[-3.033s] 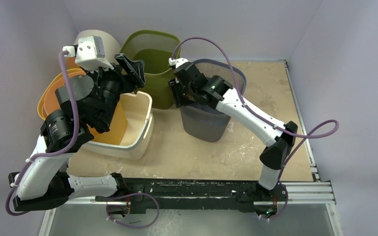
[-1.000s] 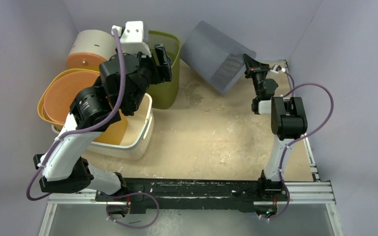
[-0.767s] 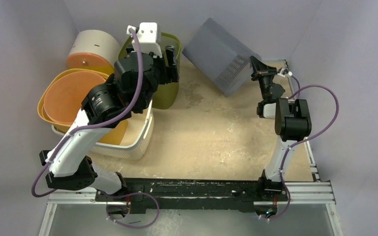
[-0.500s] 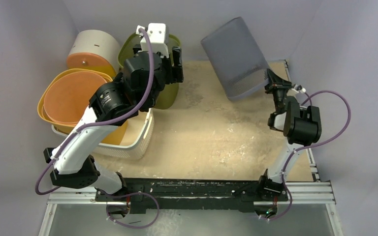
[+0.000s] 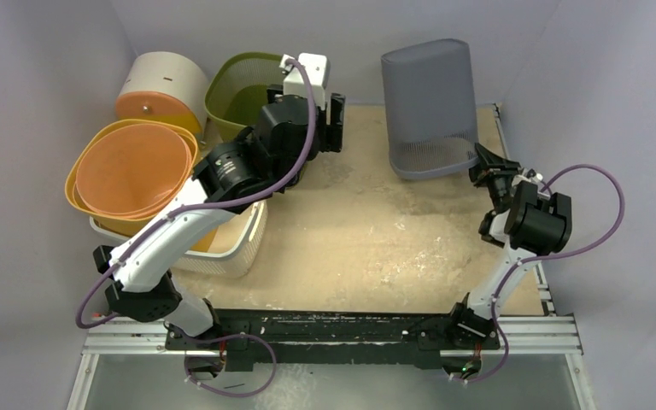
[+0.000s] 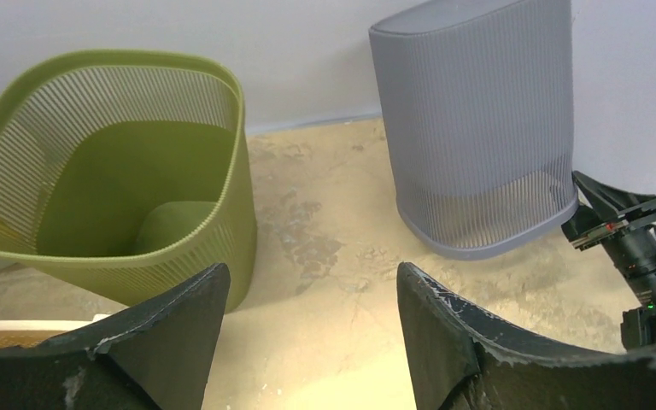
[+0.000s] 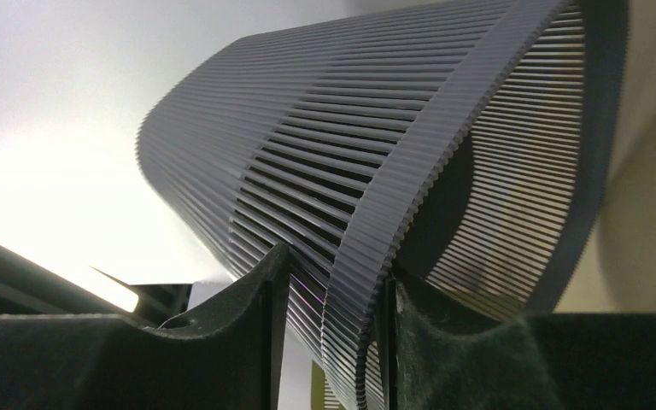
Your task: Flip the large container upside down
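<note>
The large grey slatted container (image 5: 427, 94) is held tilted above the back right of the table, rim tipped down and closed base up. It also shows in the left wrist view (image 6: 478, 128). My right gripper (image 5: 484, 161) is low at the rim's near right corner. In the right wrist view my right gripper (image 7: 337, 260) is shut on the rim band of the container (image 7: 350, 154), one finger on each side of it. My left gripper (image 5: 335, 120) is open and empty, held above the table between the green basket and the container. Bare table shows between its fingers (image 6: 312, 273).
A green slatted basket (image 5: 248, 94) stands upright at the back, left of my left gripper. Orange and yellow tubs (image 5: 132, 166) are nested in a white basket (image 5: 252, 231) at the left. A beige cylinder (image 5: 166, 77) lies in the back left corner. Walls close in behind and to the right.
My right arm lifted the grey container, swung it to the back right and turned it most of the way over. My left arm moved right from the white basket to the table's back middle.
</note>
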Action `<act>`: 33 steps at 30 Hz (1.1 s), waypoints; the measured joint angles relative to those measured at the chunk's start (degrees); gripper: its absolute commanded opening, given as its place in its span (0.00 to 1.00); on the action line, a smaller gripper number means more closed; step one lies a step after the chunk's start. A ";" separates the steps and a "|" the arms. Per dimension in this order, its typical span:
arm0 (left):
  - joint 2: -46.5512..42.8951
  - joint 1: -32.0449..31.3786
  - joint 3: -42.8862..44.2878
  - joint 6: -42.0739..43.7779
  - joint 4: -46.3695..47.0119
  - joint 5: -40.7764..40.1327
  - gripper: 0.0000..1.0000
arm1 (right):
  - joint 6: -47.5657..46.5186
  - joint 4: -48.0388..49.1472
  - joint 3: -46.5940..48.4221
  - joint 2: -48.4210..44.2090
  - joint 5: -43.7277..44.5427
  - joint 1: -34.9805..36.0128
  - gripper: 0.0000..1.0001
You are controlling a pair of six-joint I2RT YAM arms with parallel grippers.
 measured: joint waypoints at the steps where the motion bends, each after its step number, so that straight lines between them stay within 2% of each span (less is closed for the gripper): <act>1: 0.37 0.00 -0.61 -0.11 0.33 0.61 0.69 | -0.24 0.02 -0.61 0.37 -0.76 -0.66 0.43; 6: 1.53 0.00 -2.95 -0.61 0.66 3.19 0.69 | -1.66 0.02 -4.28 1.55 -3.63 -3.04 0.44; 15: 2.01 0.00 -4.70 -0.87 0.96 4.94 0.69 | -6.45 -0.04 -9.94 1.84 -7.91 -3.23 0.45; 26: 1.86 0.00 -9.99 -2.34 1.49 6.91 0.69 | -11.43 -1.66 -16.63 3.72 -8.37 -3.23 0.46; 33: 0.72 0.00 -12.48 -3.43 1.57 7.87 0.69 | -13.11 -0.11 -19.28 3.69 -7.98 -3.23 0.52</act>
